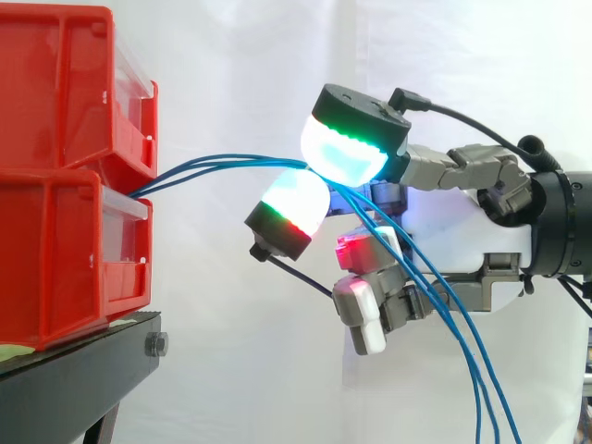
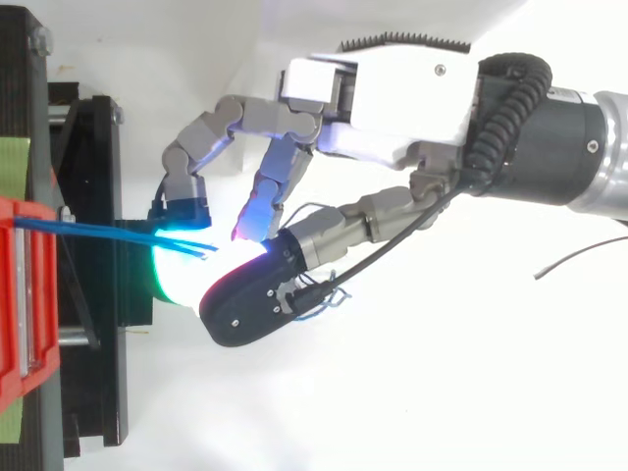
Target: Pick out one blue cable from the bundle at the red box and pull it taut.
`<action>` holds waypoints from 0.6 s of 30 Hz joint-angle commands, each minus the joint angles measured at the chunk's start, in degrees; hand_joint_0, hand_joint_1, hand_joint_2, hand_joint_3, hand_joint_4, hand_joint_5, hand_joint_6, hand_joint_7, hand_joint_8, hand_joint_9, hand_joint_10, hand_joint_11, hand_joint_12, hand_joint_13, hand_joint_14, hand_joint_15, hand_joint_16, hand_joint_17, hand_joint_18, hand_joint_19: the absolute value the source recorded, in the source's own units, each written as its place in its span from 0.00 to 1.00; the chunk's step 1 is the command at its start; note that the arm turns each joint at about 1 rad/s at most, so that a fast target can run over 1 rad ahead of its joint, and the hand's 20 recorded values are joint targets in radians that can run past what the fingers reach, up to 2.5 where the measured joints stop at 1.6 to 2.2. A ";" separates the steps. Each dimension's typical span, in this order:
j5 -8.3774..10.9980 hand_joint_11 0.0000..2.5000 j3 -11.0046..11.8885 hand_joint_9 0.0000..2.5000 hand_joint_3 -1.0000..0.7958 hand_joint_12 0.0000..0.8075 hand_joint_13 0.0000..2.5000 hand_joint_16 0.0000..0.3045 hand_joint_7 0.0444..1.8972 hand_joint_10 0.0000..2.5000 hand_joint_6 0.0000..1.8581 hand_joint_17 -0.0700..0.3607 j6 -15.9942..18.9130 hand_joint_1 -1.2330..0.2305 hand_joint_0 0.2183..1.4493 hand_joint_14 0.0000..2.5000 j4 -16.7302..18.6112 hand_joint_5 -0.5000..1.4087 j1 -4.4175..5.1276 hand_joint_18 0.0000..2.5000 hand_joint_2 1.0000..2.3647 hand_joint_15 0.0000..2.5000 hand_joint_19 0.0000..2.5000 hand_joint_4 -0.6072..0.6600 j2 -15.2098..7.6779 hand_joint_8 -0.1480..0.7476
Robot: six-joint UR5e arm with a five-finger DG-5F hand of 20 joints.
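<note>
So here's my hand [image 1: 481,231] right now: it comes in from the right, with two pads closed on the cables [image 1: 222,165] like a pinch. The top pad [image 1: 347,148] glows green and cyan, the lower one [image 1: 294,208] is white with a red and green stripe, and the blue strands go right in where those two meet. I can't tell how many strands are actually in the pinch. The rest of the fingers [image 1: 361,305] are curled in lower down, not on anything that I can see.

The cables come out at the front of the red bins [image 1: 55,259], about where the top bin meets the bottom one. From there they run across to my pads in a shallow arc, so not dead straight. Past the pinch they drop off toward the bottom right and hang loose. The bins sit stacked on the black stand [image 1: 83,370], well to the left of my palm.

From above it's the same: the strands leave the red bin's edge and end under my fingertips.
</note>
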 commanded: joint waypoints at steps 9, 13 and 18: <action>0.00 0.38 0.02 0.50 0.28 0.41 0.46 0.16 0.52 0.01 0.51 0.42 -2.99 0.27 0.43 0.01 -0.56 0.18 -0.11 0.40 0.00 0.24 0.24 0.35 -0.07 0.49; 0.00 0.37 0.02 0.50 0.28 0.41 0.46 0.16 0.48 0.01 0.51 0.41 -3.17 0.27 0.37 0.01 -0.56 0.18 -0.11 0.40 0.00 0.24 0.24 0.43 -0.07 0.48; 0.00 0.38 0.02 0.51 0.28 0.41 0.46 0.16 0.45 0.01 0.51 0.42 -3.17 0.28 0.30 0.01 -0.74 0.19 -0.20 0.40 0.00 0.25 0.24 0.51 -0.07 0.49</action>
